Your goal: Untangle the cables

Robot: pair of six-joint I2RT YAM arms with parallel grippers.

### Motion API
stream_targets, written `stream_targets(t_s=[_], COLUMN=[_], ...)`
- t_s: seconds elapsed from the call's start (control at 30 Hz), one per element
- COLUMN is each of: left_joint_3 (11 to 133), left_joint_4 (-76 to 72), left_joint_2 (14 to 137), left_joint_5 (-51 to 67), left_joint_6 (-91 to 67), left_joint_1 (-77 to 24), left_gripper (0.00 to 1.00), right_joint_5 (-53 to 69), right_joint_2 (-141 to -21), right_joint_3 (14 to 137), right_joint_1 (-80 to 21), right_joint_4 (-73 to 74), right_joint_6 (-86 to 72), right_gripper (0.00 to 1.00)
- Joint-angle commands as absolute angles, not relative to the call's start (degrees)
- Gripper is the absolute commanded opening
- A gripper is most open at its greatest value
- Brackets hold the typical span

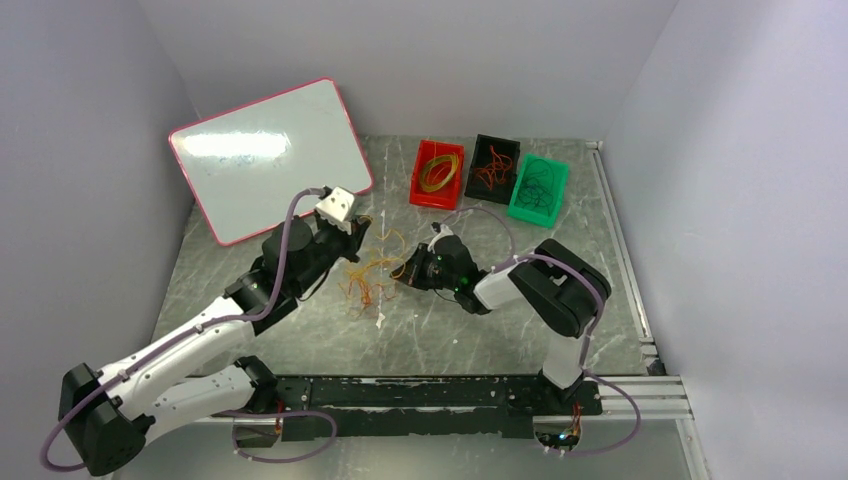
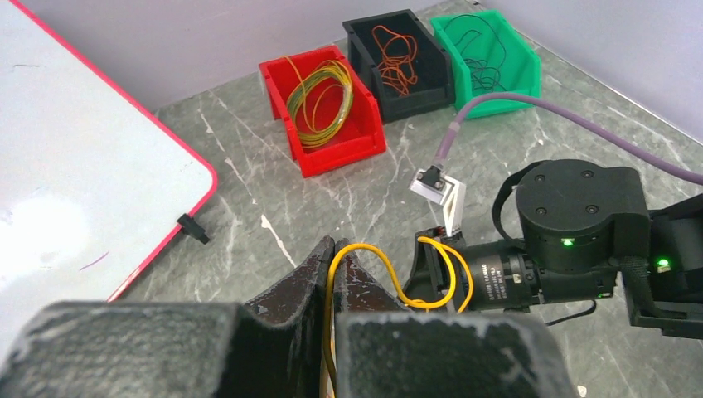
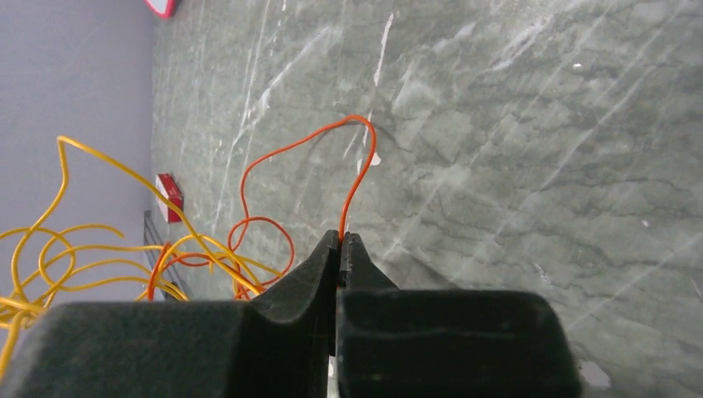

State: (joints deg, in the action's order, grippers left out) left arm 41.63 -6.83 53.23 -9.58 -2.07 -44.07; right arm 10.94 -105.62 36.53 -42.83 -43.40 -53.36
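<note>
The cables [image 1: 368, 276] lie as a loose yellow and orange-red tangle on the table between my two grippers. My left gripper [image 2: 341, 251] is shut on a yellow cable [image 2: 390, 280], which loops out to the right toward the right arm's wrist. In the top view the left gripper [image 1: 353, 236] is at the tangle's upper left. My right gripper [image 3: 341, 241] is shut on an orange-red cable [image 3: 286, 151], which arcs up and left back to the yellow loops [image 3: 83, 249]. In the top view the right gripper [image 1: 408, 268] is at the tangle's right edge.
A red bin [image 1: 418, 178] with coiled yellow cables, a black bin [image 1: 478, 160] with orange-red cables and a green bin [image 1: 556, 190] with dark cables stand at the back. A pink-rimmed whiteboard [image 1: 265, 155] leans at the back left.
</note>
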Motion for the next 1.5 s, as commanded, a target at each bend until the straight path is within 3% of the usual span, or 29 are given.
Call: stream_targets(t_s=[0.0, 0.3, 0.57, 0.8, 0.93, 1.07, 1.17, 1.23, 1.27, 1.47], left_joint_3=[43.86, 43.52, 44.8, 43.39, 39.5, 36.5, 35.69, 35.95, 36.09, 35.78], left_joint_4=[-4.39, 1.99, 6.45, 9.47, 7.15, 3.82, 3.12, 3.56, 3.85, 1.55], left_joint_2=[51.17, 41.0, 36.54, 39.71, 43.02, 42.81, 42.13, 42.13, 42.11, 38.99], left_joint_5=[-13.63, -26.01, -32.56, -20.2, -11.5, -9.57, -11.04, -10.84, -10.77, -3.84], left_joint_6=[-0.67, 1.18, 3.27, 0.44, -2.38, -4.27, -4.02, -2.9, -2.41, 4.41], left_joint_1=[-43.83, -43.62, -43.51, -43.49, -43.49, -43.5, -43.45, -43.5, -43.46, -43.47], left_gripper=[0.07, 0.07, 0.07, 0.07, 0.32, 0.42, 0.62, 0.92, 0.97, 1.0], right_joint_5=[5.96, -2.24, -9.28, 0.21, 11.86, 18.74, 19.8, 22.0, 23.38, 27.26], right_joint_2=[-101.13, -85.89, -79.04, -68.22, -63.61, -61.75, -60.57, -60.86, -61.25, -63.07], right_joint_3=[36.22, 34.72, 34.05, 38.14, 45.76, 52.48, 56.37, 59.29, 60.61, 65.77], right_joint_1=[-42.49, -29.52, -24.47, -24.0, -24.09, -24.71, -25.35, -25.4, -25.48, -26.65], right_joint_4=[-39.24, -20.05, -10.96, -10.74, -7.64, -3.14, -1.28, -0.47, -0.14, 1.05], right_joint_6=[-49.28, -39.71, -36.75, -28.93, -25.42, -25.36, -25.17, -25.21, -25.36, -25.72], right_gripper=[0.0, 0.0, 0.0, 0.0, 0.0, 0.0, 0.0, 0.0, 0.0, 0.0])
